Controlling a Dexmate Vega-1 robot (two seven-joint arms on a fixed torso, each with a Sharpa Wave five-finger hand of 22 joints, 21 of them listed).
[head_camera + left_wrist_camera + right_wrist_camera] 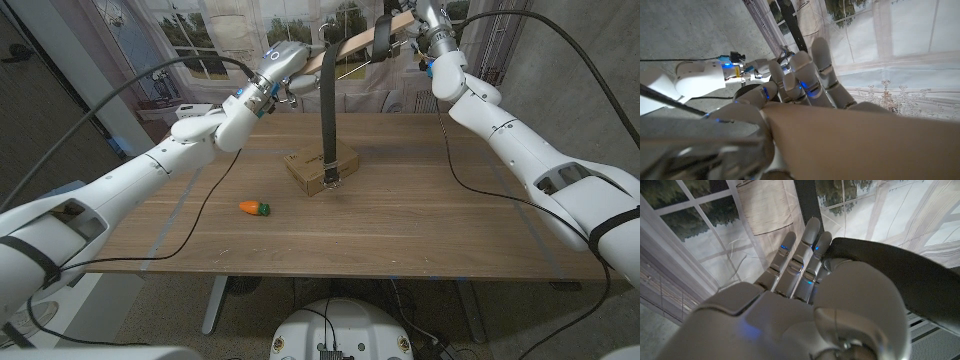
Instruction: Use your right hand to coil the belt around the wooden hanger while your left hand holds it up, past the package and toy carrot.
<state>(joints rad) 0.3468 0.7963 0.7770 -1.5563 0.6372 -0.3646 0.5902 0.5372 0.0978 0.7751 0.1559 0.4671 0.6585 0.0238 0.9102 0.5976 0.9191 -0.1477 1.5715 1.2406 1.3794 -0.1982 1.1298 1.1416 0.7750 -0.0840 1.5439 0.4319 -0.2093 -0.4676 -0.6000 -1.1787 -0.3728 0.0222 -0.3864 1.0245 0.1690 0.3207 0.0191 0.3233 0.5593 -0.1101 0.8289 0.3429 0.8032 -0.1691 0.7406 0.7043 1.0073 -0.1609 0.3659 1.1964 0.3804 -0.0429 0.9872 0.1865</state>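
My left hand (281,70) grips one end of the wooden hanger (352,41) and holds it high over the table's far side. In the left wrist view the hanger (855,145) runs under the fingers (801,82). The black belt (326,110) hangs straight down from the hanger, and its lower end hangs in front of the brown package (308,171). My right hand (404,30) is at the hanger's other end, holding a loop of the belt. The dark strap (900,275) curves past its fingers (805,255). The toy carrot (255,207) lies on the table in front of the package, to the left.
The wooden table (420,220) spreads below both raised arms. Black cables (190,215) trail from the arms across it. A window with pale curtains (200,50) stands right behind the table's far edge.
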